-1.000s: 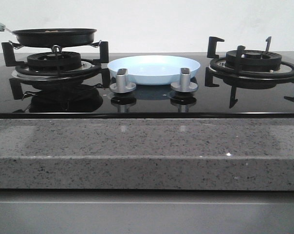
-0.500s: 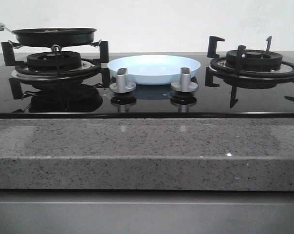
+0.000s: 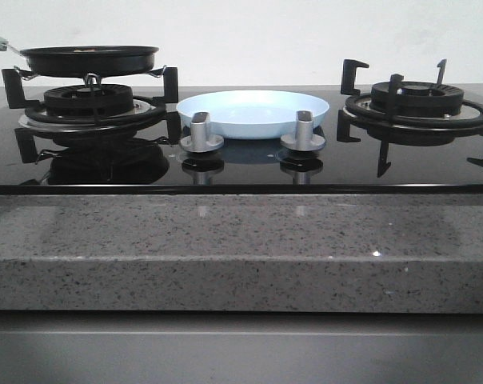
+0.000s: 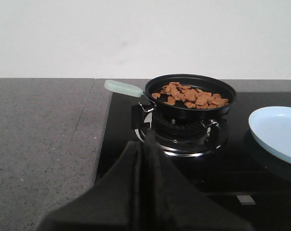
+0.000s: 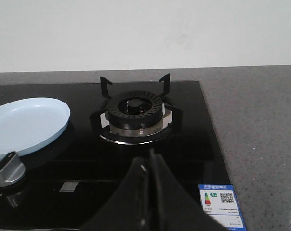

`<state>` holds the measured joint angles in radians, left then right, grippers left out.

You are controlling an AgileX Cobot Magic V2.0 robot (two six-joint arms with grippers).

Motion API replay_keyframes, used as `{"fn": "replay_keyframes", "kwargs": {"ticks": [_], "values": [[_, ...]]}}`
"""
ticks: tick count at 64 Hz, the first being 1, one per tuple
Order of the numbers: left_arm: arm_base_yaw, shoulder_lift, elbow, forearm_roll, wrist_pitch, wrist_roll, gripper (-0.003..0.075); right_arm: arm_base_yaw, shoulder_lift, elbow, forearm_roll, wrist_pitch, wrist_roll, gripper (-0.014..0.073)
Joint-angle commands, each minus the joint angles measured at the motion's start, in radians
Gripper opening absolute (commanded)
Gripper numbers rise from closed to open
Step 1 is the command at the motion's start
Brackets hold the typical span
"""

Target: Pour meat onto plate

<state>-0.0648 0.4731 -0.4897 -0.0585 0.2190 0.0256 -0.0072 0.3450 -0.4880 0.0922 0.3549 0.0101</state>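
A loose pile of reddish-brown meat [image 4: 191, 95] lies in a black frying pan [image 4: 190, 96] with a pale green handle [image 4: 123, 88], which rests on the left burner [image 3: 89, 102]. The pale blue plate [image 3: 253, 110] sits empty on the hob between the two burners, also seen in the left wrist view as the plate [image 4: 276, 132] and in the right wrist view as the plate [image 5: 25, 124]. My left gripper [image 4: 144, 147] is shut, empty, short of the pan. In front of the hob's right part, my right gripper [image 5: 150, 161] is shut and holds nothing. Neither arm shows in the front view.
Two silver knobs [image 3: 201, 136] [image 3: 303, 134] stand in front of the plate. The right burner [image 3: 417, 100] carries nothing. A grey speckled stone counter [image 3: 241, 248] borders the black glass hob in front and at both sides. A label [image 5: 218, 199] sits at the hob's near right corner.
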Motion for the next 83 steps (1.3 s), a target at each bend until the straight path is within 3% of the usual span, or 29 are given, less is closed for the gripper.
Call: {"fn": "replay_keyframes", "kwargs": {"ticks": [1,13,26,32,35,43,49,56,83], "values": [[0.003,0.008,-0.038,-0.003,-0.113,-0.004,-0.0020,-0.004,0.017,-0.038,-0.014,-0.069,-0.001,-0.0055],[0.003,0.008,-0.038,-0.003,-0.125,-0.004,-0.0018,-0.004,0.017,-0.038,-0.014,-0.069,-0.001,0.0022],[0.003,0.008,-0.038,-0.003,-0.125,-0.004,0.0006,-0.004,0.017,-0.038,-0.014,-0.070,-0.001,0.0255],[0.003,0.008,-0.038,-0.003,-0.125,-0.004,0.0106,-0.004,0.017,-0.038,-0.014,-0.070,-0.001,0.0359],[0.003,0.008,-0.038,-0.003,-0.125,-0.004,0.0207,-0.004,0.017,-0.038,-0.014,-0.070,-0.001,0.0393],[0.003,0.008,-0.038,-0.003,-0.125,-0.004,0.0497,-0.004,0.017,-0.038,-0.014,-0.070,-0.001,0.0421],[0.003,0.008,-0.038,-0.003,-0.125,-0.004,0.0600,-0.004,0.017,-0.038,-0.014,-0.070,-0.001,0.0440],[0.003,0.008,-0.038,-0.003,-0.125,-0.004,0.0606,-0.004,0.017,-0.038,-0.014,-0.070,-0.001,0.0472],[0.003,0.008,-0.038,-0.003,-0.125,-0.004,0.0600,-0.004,0.024,-0.047,0.012,-0.111,-0.001,0.0466]]}}
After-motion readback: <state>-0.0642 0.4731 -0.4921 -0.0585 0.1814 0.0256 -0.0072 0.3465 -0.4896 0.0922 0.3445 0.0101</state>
